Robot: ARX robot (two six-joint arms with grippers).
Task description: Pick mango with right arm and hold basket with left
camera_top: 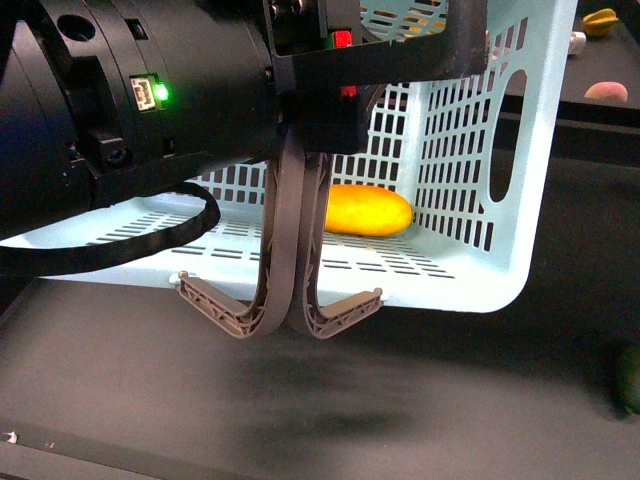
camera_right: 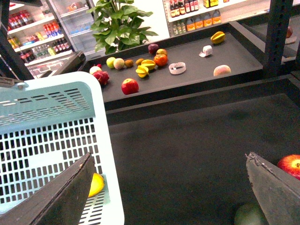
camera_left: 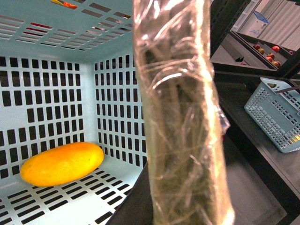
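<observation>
The pale aqua basket [camera_top: 470,150] is tipped on its side and held off the dark table, its two grey-brown handles [camera_top: 290,290] drawn together. The yellow-orange mango [camera_top: 366,210] lies inside on the lower wall. My left gripper [camera_top: 320,95] is shut on the basket's handles. In the left wrist view a basket handle [camera_left: 180,117] fills the foreground, with the mango [camera_left: 62,163] and basket wall [camera_left: 42,93] behind. My right gripper [camera_right: 168,192] is open beside the basket [camera_right: 51,122], outside it. A sliver of mango [camera_right: 96,183] shows through the slots.
A red apple [camera_right: 291,165] and a dark green fruit [camera_right: 248,215] lie near the right gripper's far finger. A raised shelf [camera_right: 187,79] behind holds several fruits, including star fruit [camera_right: 145,69]. A second slotted basket [camera_left: 276,117] stands further off.
</observation>
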